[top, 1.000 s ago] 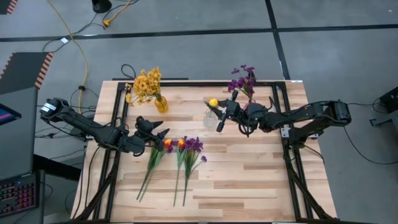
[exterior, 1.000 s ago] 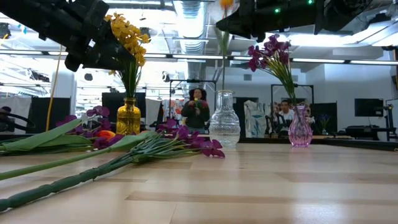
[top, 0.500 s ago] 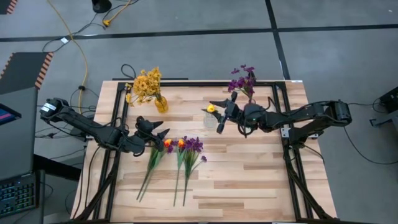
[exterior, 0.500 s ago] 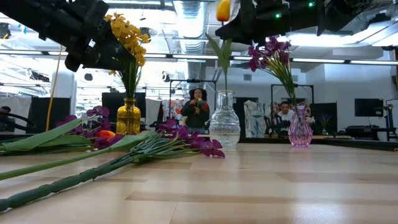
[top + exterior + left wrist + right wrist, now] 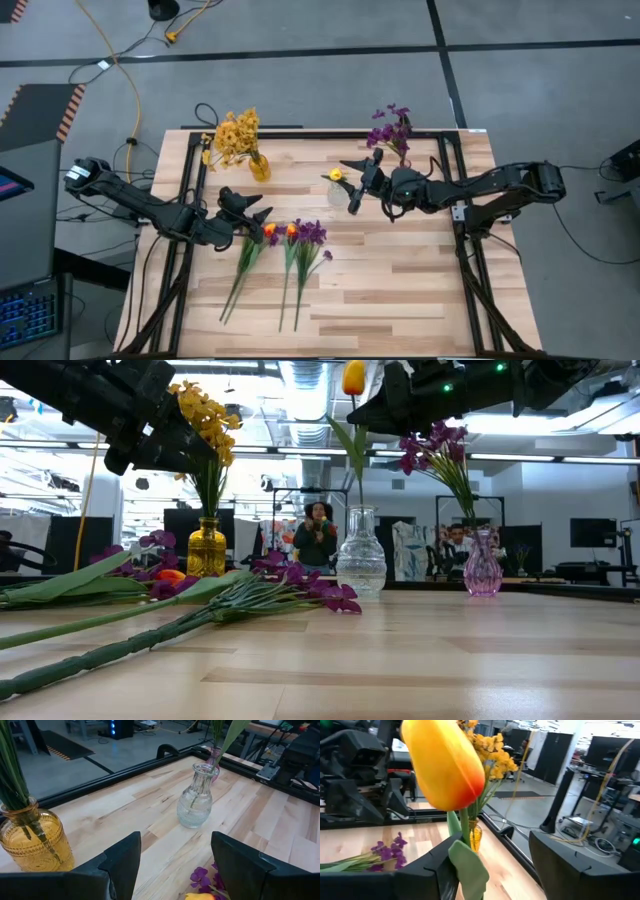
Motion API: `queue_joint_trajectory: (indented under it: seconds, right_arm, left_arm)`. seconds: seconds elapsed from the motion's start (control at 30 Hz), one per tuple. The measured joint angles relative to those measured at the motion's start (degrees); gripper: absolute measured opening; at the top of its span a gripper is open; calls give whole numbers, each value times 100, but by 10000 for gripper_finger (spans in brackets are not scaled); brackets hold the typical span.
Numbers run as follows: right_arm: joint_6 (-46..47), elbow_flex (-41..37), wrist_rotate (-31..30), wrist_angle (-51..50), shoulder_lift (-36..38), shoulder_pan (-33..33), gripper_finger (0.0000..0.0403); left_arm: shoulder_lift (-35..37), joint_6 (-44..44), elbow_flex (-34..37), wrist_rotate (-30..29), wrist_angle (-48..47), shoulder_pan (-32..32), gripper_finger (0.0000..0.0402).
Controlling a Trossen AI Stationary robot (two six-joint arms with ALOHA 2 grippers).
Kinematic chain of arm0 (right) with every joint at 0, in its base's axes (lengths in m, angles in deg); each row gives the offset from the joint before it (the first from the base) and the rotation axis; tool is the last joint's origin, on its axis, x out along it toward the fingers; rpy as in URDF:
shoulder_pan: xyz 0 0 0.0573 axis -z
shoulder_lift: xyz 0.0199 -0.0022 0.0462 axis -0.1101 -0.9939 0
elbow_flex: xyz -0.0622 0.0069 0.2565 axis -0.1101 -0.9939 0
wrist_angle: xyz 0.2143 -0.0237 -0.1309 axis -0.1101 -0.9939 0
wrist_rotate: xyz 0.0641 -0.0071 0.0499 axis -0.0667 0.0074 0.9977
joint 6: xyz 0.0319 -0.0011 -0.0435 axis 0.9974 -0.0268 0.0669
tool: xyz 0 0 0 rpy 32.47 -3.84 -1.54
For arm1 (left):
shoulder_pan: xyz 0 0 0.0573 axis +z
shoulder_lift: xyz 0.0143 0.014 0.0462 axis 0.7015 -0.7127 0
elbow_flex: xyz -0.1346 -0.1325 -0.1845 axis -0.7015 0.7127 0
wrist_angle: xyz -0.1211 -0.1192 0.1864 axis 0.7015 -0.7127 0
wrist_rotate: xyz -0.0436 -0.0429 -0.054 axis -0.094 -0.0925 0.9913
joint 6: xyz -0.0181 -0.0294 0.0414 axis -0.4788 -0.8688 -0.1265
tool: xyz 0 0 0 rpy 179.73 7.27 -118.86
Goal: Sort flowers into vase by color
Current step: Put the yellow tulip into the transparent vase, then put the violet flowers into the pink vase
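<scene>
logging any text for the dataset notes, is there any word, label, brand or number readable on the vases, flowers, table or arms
None can be read.
Clear vase, amber vase, pink vase: plain glass, no label.
Table: bare wood, no markings.
Left gripper and right gripper: no lettering shows.
Monitor at the high view's left edge: bright, nothing legible.

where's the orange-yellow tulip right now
The orange-yellow tulip stands in the clear glass vase at the table's middle back, between the amber vase and pink vase, beside the right gripper.
</scene>
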Motion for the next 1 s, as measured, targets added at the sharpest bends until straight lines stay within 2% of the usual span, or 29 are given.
queue_joint_trajectory:
  seconds: [0.17, 0.37, 1.0]
  right_arm:
    - [-4, 17, -283, -139, 64, -102, 250]
    - [-4, 149, -319, -759, 256, -264, 250]
    - [-2, 175, -420, -1831, 1256, -855, 250]
  left_arm:
    - [0, 0, 0, 2, 0, 0, 229]
    - [0, 0, 0, 20, -18, 0, 229]
    - [0, 0, 0, 291, -79, 0, 229]
